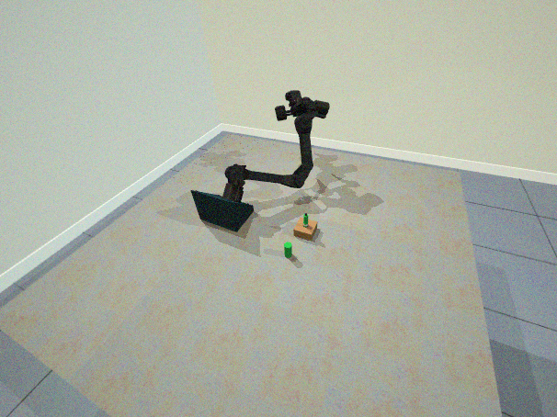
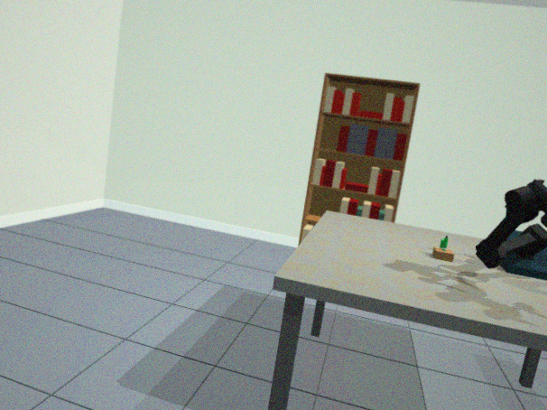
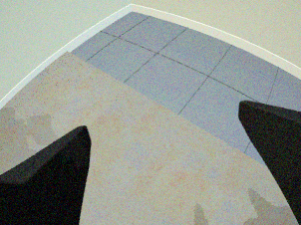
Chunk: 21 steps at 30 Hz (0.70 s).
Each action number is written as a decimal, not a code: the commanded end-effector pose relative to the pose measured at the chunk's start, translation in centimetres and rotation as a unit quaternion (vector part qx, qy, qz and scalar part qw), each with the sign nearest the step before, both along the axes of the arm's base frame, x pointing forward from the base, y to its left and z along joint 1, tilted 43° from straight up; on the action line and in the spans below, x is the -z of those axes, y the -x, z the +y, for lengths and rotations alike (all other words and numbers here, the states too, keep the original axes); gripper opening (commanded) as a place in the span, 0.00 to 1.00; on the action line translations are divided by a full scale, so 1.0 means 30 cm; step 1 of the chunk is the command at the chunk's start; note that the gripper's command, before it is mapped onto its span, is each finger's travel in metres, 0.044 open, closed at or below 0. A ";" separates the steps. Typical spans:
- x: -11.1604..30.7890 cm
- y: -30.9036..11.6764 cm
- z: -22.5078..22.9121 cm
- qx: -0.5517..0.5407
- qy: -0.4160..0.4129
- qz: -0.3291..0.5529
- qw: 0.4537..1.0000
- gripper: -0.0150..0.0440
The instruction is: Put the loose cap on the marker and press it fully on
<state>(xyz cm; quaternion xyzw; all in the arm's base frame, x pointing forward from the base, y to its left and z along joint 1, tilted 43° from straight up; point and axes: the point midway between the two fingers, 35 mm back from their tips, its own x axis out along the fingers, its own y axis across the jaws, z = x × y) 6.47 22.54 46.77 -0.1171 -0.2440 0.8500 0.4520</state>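
The marker stands upright in the holder block, its dark tip bare and pointing up. The block is orange-brown wood. The green cap stands upright on the table, apart from the block and nearer the top camera. In the exterior view the cap and marker nearly overlap, so the cap is hard to tell apart. My gripper is open and empty, raised high above the table and far from both cap and marker. Neither shows in the wrist view.
The arm's dark base plate stands on the table, left of the block in the top view. The arm's shadows fall behind the block. A bookcase stands against the wall beyond the table.
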 end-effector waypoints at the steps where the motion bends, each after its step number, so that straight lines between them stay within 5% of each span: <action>1: -0.005 0.008 -0.003 -0.002 -0.004 -0.002 1.000 0.89; 7: -0.131 0.252 -0.129 -0.079 -0.117 -0.049 0.989 0.64; 21: -0.232 0.721 -0.713 -0.297 -0.397 -0.119 0.860 0.64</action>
